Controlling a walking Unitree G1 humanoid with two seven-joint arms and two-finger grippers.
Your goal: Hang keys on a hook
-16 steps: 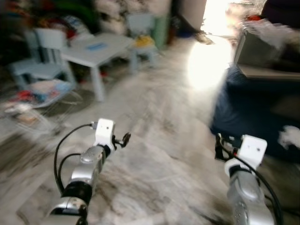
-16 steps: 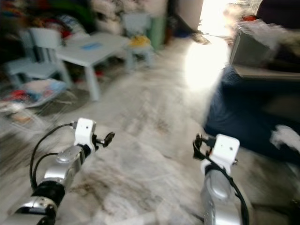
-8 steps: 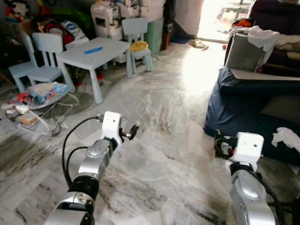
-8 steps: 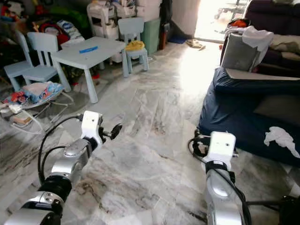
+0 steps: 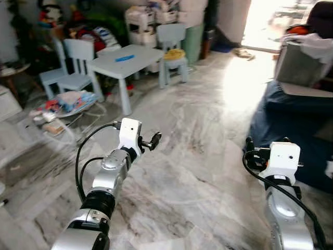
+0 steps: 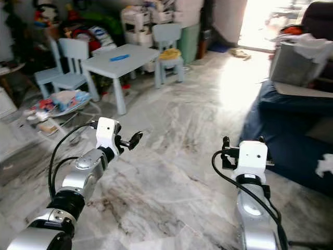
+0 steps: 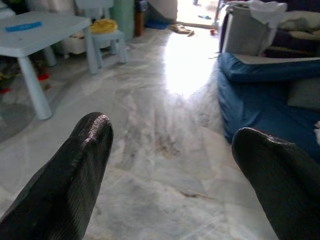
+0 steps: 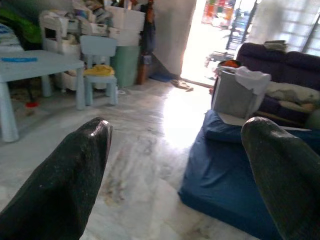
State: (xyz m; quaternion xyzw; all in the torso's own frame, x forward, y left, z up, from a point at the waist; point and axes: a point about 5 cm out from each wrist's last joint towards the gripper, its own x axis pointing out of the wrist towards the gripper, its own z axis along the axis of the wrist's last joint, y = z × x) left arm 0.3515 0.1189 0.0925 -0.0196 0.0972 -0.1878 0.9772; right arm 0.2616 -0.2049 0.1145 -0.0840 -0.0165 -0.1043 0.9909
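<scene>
the robot stands on a marble floor [image 5: 197,172] in a living room, both arms raised in front of it. the left gripper [image 7: 170,165] has its two black fingers spread wide with nothing between them, and bare floor shows through the gap. the right gripper [image 8: 175,170] is likewise wide apart and carries nothing. no keys and no hook can be made out anywhere in the frames, so where the task's thing lies cannot be told. progress cannot be settled: empty grippers would fit a robot on its way to fetch the keys as well as one walking off with them already hung.

a small pale blue table [image 5: 125,58] with matching chairs [image 5: 75,65] stands ahead to the left, a baby bouncer [image 5: 62,107] beside it, and a dark blue sofa [image 5: 291,120] to the right.

against the frame half a second ago, the whole scene has slid rightward, which points to the camera turning left; the arms keep much the same pose
</scene>
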